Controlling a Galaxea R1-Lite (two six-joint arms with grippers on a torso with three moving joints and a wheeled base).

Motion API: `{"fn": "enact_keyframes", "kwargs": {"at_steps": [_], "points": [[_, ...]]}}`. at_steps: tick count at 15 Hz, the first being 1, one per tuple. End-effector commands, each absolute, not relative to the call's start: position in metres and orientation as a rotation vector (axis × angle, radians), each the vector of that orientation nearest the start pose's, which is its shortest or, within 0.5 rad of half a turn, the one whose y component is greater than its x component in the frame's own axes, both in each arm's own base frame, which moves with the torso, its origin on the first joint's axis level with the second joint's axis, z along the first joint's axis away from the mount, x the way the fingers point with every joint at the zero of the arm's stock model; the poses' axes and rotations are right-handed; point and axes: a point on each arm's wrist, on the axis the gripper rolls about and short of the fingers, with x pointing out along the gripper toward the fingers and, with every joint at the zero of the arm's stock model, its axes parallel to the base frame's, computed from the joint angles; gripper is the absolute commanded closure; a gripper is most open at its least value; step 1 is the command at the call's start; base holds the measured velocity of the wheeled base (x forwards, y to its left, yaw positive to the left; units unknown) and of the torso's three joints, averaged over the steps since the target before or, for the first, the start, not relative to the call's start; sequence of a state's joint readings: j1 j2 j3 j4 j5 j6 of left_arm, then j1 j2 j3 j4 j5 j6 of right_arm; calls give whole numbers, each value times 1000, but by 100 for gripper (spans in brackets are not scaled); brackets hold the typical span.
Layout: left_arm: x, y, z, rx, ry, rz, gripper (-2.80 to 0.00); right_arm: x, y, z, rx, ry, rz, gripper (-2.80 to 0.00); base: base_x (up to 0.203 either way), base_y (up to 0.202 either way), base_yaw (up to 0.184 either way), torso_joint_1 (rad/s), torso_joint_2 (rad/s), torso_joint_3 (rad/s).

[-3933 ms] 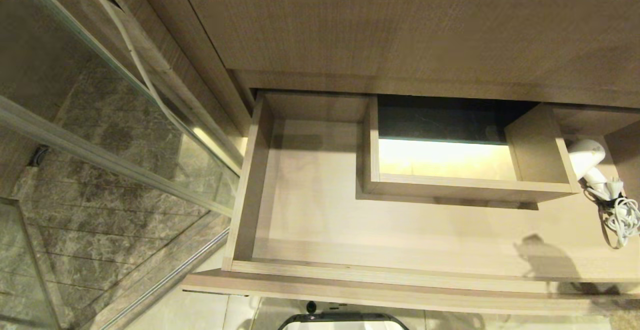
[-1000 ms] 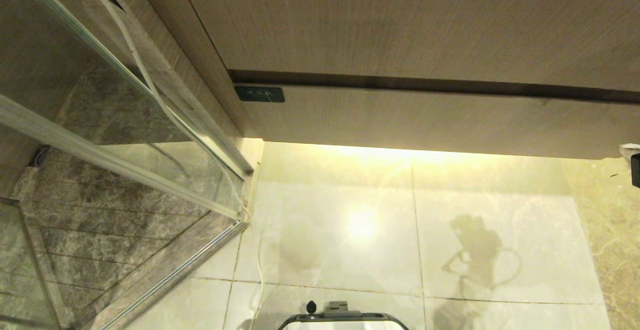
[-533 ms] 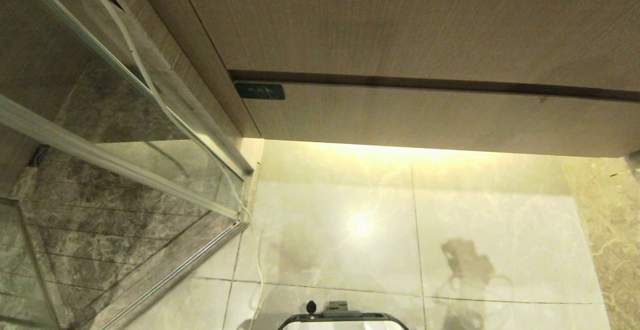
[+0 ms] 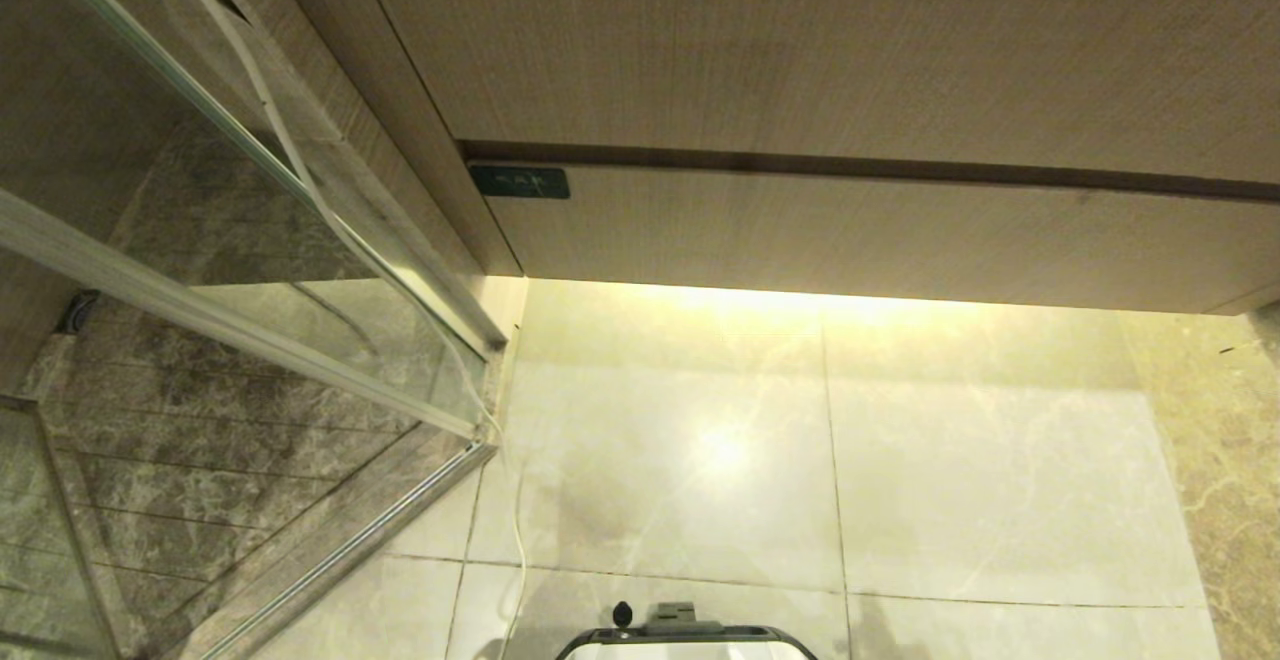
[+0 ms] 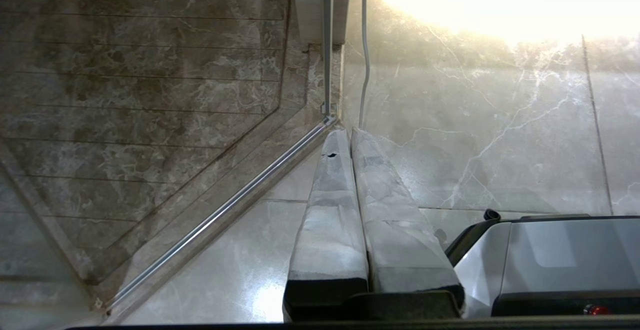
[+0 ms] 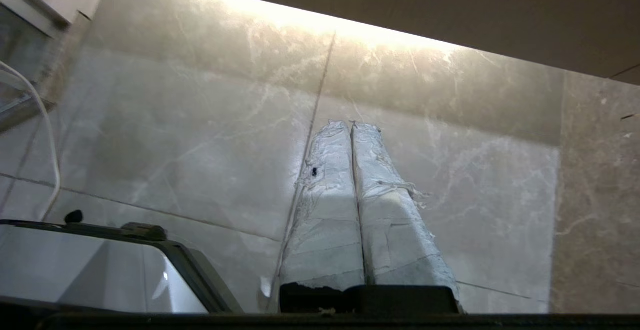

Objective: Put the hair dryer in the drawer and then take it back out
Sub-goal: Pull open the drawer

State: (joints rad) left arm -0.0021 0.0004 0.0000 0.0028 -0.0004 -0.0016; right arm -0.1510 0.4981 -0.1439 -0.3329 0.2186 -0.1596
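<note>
The drawer (image 4: 880,235), open earlier, is now closed, hiding the hair dryer. Both the left tool (image 5: 350,135) and right tool (image 6: 352,126) are pinched empty. The dryer is probably light and slippery: grip its handle.

All views down onto floor (image 4: 800,460)

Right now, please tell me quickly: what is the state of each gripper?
Left gripper: closed, holding nothing, above the floor.
Right gripper: closed, holding nothing, above the floor.
</note>
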Motion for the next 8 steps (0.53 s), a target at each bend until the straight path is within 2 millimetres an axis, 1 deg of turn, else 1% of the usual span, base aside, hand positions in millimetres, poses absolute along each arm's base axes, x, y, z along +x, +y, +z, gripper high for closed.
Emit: {"fn": "enact_keyframes", "kwargs": {"at_steps": [1,2,4,5,8], "points": [[-23,0,75,-2,5,-2,0,-14,4,118,-148,-198,130,0,0,0,0,0,0,0],[-23,0,75,-2,5,-2,0,-21,2,104,-129,-217,138,0,0,0,0,0,0,0],[-23,0,75,-2,5,-2,0,-24,-2,83,-101,-176,153,0,0,0,0,0,0,0],[-23,0,75,-2,5,-2,0,-23,-3,76,-95,-134,162,0,0,0,0,0,0,0],[-23,0,75,-2,5,-2,0,-23,-3,75,-85,-123,162,0,0,0,0,0,0,0]]}}
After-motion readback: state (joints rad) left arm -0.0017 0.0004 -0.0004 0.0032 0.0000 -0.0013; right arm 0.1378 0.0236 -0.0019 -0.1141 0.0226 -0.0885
